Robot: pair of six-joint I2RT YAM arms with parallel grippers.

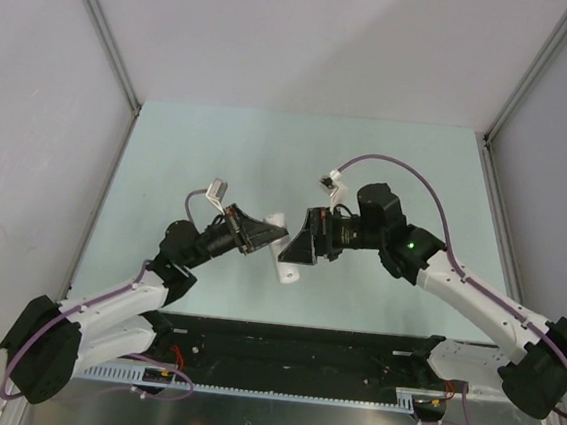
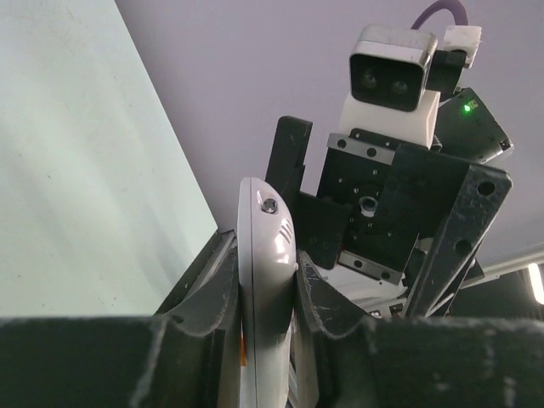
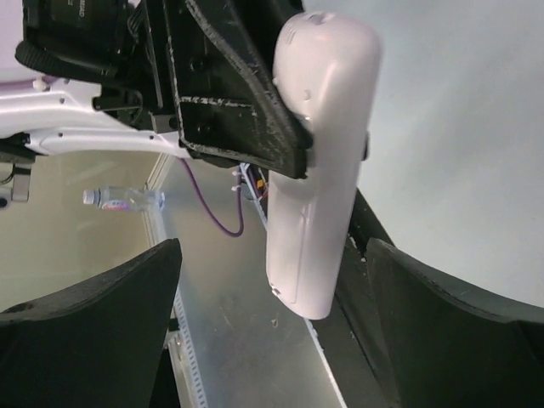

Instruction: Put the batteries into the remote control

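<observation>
The white remote control hangs above the pale green table, gripped on edge by my left gripper, which is shut on it. In the left wrist view the remote control stands clamped between both pads, with my left gripper tight on its sides. My right gripper faces it from the right and is open. In the right wrist view its two fingers stand wide apart on either side of the remote control's free lower end, without touching it; my right gripper holds nothing. The batteries are out of view.
A black rail runs along the near table edge between the arm bases. Grey walls and metal frame posts close in the table. A water bottle lies on the floor beyond, and a purple cable hangs near the left arm.
</observation>
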